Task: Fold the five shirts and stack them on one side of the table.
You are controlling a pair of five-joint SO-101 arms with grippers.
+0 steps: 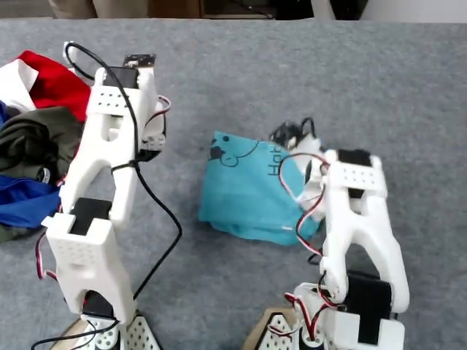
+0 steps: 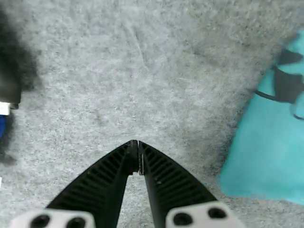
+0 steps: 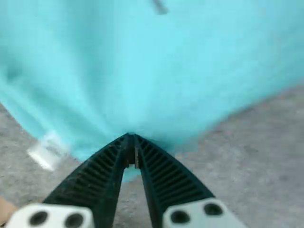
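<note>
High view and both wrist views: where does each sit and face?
High view: fixed above, looking down on the gray table, the left arm, the right arm and the teal shirt.
Left wrist view: on the left arm, facing down past its shut left tool at the table.
Right wrist view: on the right arm, facing down past the right tool, shut on the shirt.
Shared: all three show the teal shirt.

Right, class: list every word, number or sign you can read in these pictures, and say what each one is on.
Teal shirt: dark letters beside a drawn animal face, turned sideways and partly hidden by the right arm; not readable as a word.
White tag at the shirt's edge: too blurred to read.
Nothing else carries lettering that can be made out.
</note>
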